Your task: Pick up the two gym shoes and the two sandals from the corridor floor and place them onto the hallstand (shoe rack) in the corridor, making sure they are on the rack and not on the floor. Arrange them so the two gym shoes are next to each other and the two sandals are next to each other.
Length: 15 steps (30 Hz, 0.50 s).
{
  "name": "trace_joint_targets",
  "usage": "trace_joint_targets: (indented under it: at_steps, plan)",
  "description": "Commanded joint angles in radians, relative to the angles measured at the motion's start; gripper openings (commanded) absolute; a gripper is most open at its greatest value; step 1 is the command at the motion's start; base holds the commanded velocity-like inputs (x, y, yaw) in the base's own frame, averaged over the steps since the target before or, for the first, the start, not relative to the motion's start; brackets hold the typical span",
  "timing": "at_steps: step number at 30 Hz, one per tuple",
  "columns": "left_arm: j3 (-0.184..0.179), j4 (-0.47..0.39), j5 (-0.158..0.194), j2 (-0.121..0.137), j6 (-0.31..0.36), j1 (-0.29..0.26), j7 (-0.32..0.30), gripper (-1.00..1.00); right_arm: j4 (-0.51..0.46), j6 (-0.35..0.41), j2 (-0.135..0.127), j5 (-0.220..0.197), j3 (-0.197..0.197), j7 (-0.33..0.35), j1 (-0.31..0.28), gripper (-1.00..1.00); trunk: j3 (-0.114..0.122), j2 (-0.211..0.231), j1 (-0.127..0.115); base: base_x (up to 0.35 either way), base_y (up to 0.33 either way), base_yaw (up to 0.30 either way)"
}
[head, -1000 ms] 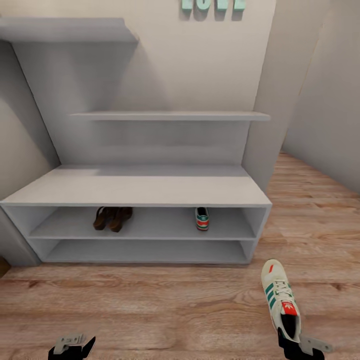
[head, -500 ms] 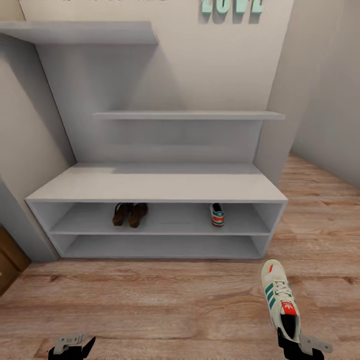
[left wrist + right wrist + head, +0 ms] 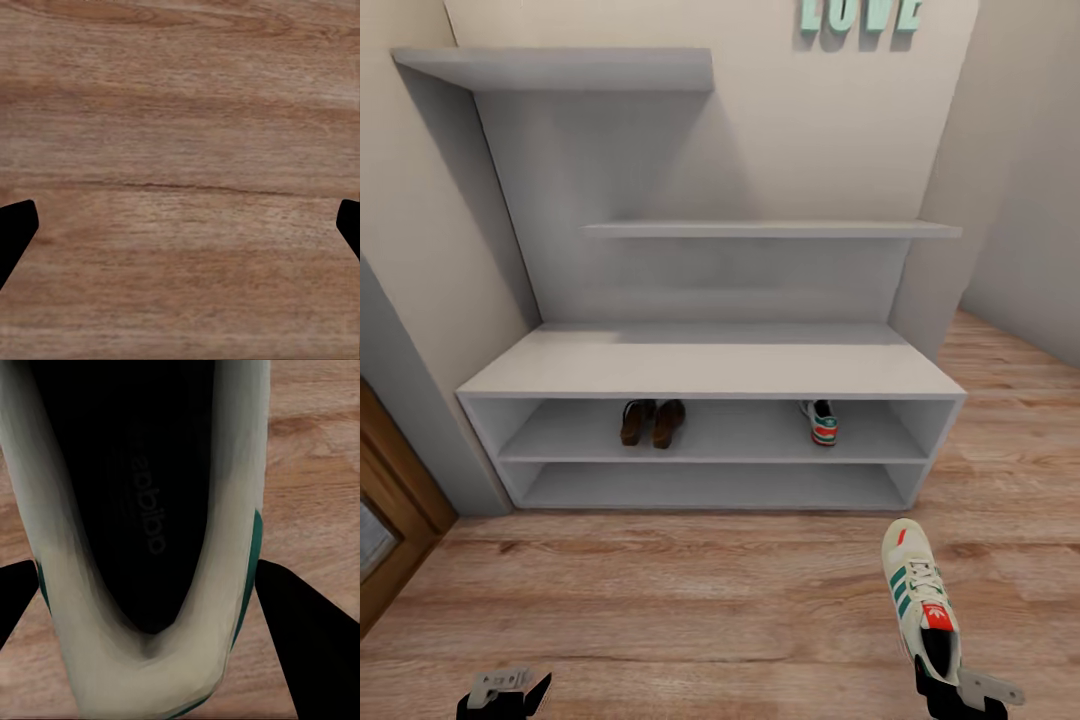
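Observation:
A white gym shoe [image 3: 920, 597] with green stripes hangs above the corridor floor [image 3: 680, 610] at the lower right, heel toward me. My right gripper [image 3: 948, 690] is shut on its heel; the right wrist view looks into the shoe's dark opening [image 3: 142, 502], with fingers [image 3: 300, 622] on either side. The other gym shoe [image 3: 820, 423] stands at the right of the hallstand's [image 3: 710, 370] upper shelf. Both brown sandals [image 3: 652, 422] sit side by side at that shelf's left. My left gripper [image 3: 505, 692] is at the lower left, open over bare wood [image 3: 180, 180].
The hallstand has a lower open shelf [image 3: 710, 488], a wide bench top and two floating shelves [image 3: 770, 229] on its back panel. A brown door [image 3: 385, 540] stands at the left. Teal letters [image 3: 860, 14] hang on the wall. Walls close in on both sides.
The whole head view has shifted: the hallstand now sits further right in frame and a brown door has come into view at left. Both grippers and the held shoe keep their places.

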Motion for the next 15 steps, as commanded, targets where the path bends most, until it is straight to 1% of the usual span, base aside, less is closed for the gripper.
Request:
trace_joint_targets:
  at_steps: [1,4,9,12,13,15]
  plan:
    - [0.008,0.001,-0.01,-0.001,-0.006,-0.001,-0.004,1.0,0.001,-0.004,0.0,0.008,-0.006,-0.002,-0.001,-1.0,-0.001,0.0,0.0,-0.009,0.303,0.0]
    - [0.008,0.001,-0.01,-0.003,-0.005,-0.001,-0.004,1.0,0.001,-0.004,0.0,0.008,-0.005,-0.002,-0.001,-1.0,-0.001,0.0,0.0,-0.002,0.305,0.0]
    - [0.0,0.001,-0.014,-0.011,-0.006,-0.001,-0.005,1.0,0.001,-0.003,0.001,0.01,-0.004,-0.001,-0.001,-1.0,-0.001,0.0,0.0,0.0,0.03,0.0]
    - [-0.001,0.004,-0.014,-0.015,-0.039,-0.001,-0.01,1.0,0.0,0.002,0.024,0.012,0.006,0.001,-0.001,-1.0,-0.001,0.0,0.0,0.0,0.002,0.0]
    - [0.0,0.005,-0.014,-0.015,-0.059,0.0,-0.019,1.0,-0.002,0.006,0.036,0.013,0.016,0.0,-0.001,-1.0,-0.001,0.0,0.0,0.0,0.0,0.0]
    - [0.0,0.01,-0.014,-0.015,-0.08,0.0,-0.034,1.0,-0.004,0.015,0.048,0.016,0.029,0.0,-0.001,-1.0,-0.001,0.0,0.0,0.0,0.0,0.0]
